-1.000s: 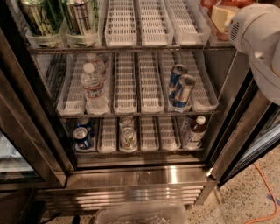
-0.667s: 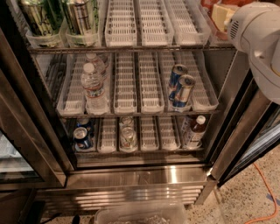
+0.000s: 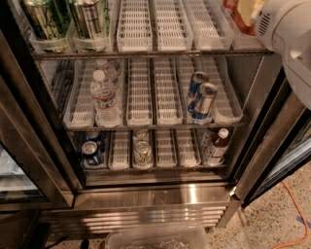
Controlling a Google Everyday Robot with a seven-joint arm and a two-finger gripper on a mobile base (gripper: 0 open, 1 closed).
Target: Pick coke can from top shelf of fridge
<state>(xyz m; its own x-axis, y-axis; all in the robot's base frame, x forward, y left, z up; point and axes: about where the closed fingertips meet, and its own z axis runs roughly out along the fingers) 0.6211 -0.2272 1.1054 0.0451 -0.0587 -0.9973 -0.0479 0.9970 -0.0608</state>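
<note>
The fridge stands open in front of me, with wire racks and a steel louvred base. The uppermost rack in view carries pale slotted lane trays, and the middle lanes hold nothing. No red coke can shows clearly. A red and yellow item moves with my arm in front of the rack's far right, partly hidden behind my white arm housing; I cannot tell what it is. My gripper is out of view; only the arm shows, at the top right in front of the fridge's right side.
Two tall green cans stand at the top left. The middle rack holds water bottles and blue-and-silver cans. The bottom rack holds cans and a brown bottle. A clear bin and an orange cable lie on the floor.
</note>
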